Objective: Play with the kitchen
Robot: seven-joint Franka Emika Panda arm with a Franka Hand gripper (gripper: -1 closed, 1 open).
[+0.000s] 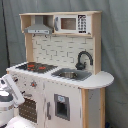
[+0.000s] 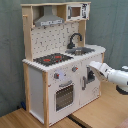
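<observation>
The toy kitchen (image 2: 60,65) stands on a wooden floor against a grey curtain, with its hob (image 2: 52,59), sink (image 2: 82,50) and black faucet (image 2: 74,40) on the counter, a grey hood (image 2: 48,20) and a microwave (image 2: 75,11) above. In the second exterior view the arm reaches in from the second exterior view's right, and its gripper (image 2: 93,74) is still out in front of the kitchen, short of the cupboard door (image 2: 89,80) below the sink. Whether the fingers are spread or closed cannot be told from either view.

In the first exterior view the arm (image 1: 10,97) fills the near left corner, in front of the oven door (image 1: 29,107).

My guess is that the robot is heading for the cupboard door. The main risk is a push or pull off the handle's line: the kitchen looks light, so a sideways force could shift or tip the whole unit rather than swing the door. The fingers could also slip off the handle or jam against the panel.
</observation>
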